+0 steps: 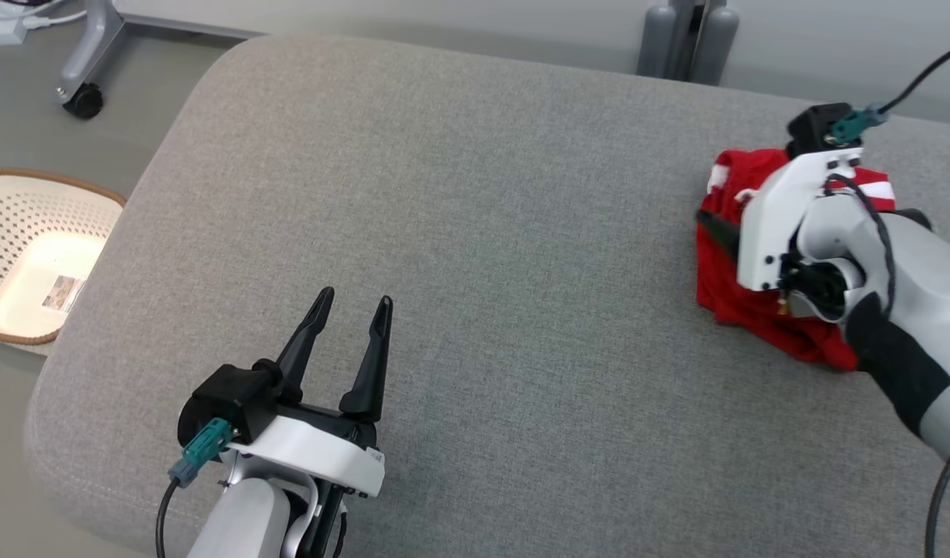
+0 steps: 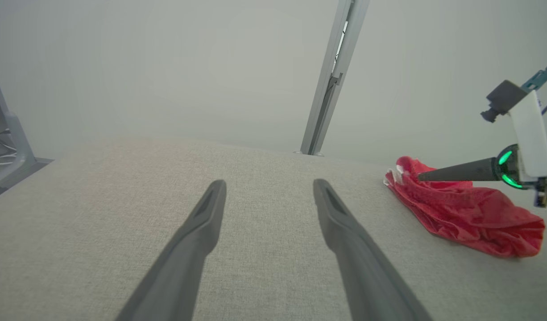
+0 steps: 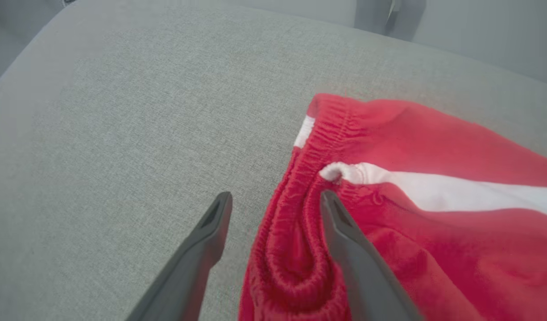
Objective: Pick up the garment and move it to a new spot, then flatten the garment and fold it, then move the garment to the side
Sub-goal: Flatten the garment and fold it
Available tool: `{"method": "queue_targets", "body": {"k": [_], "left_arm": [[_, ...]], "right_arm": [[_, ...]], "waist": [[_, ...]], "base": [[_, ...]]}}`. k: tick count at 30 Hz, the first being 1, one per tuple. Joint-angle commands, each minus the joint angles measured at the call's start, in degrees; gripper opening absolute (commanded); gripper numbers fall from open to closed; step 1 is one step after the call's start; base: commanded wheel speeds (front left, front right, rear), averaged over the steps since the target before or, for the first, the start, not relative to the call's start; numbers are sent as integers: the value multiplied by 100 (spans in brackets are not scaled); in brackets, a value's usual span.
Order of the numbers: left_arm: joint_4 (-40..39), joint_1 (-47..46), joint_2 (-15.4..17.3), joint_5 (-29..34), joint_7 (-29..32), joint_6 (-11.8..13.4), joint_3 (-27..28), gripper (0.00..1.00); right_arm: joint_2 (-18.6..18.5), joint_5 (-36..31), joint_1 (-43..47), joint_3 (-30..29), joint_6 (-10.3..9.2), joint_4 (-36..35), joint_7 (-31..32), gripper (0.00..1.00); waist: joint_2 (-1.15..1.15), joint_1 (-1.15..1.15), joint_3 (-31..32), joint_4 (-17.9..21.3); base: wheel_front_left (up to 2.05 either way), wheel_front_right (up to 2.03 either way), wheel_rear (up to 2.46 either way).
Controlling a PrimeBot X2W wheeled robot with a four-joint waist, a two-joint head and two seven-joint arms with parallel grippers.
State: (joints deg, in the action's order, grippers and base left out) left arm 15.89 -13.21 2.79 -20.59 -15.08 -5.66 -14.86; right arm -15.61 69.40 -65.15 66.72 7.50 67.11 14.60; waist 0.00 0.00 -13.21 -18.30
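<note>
My L gripper [image 1: 356, 298] & R gripper [image 3: 275, 196] both open, R astride red-and-white fabric garment [image 3: 412, 142]; white perforated basket [image 1: 10, 232] holds small label [image 1: 63, 292].

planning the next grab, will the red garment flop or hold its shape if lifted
Probably floppy: the red garment lies in soft folds, so it would likely drape and unfold. Its gathered waistband looks thicker, likely an easier pinch.

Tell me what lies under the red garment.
The red garment lies bunched on the grey cushion, which shows bare beside it. Anything between cloth and cushion is covered. The right tool, open, sits over its waistband.
</note>
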Motion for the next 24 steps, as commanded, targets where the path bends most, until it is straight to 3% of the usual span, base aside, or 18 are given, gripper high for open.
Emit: {"method": "queue_targets", "body": {"k": [1,11,24], "left_arm": [[14,24,28,39,-4,-3,37,100],[30,236,29,156,-4,-26,150,100],[-173,462,30,94,-4,9,658,100]], "right_arm": [[33,81,90,-23,-3,-94,-31,100],[-42,319,130,-93,-3,-519,-639,100],[-755,-216,564,66,-3,-1036,-2831,100]], "waist": [[0,0,81,55],[0,0,631,425],[0,0,1250,1248]], "base": [[0,0,0],[0,0,0],[0,0,0]]}}
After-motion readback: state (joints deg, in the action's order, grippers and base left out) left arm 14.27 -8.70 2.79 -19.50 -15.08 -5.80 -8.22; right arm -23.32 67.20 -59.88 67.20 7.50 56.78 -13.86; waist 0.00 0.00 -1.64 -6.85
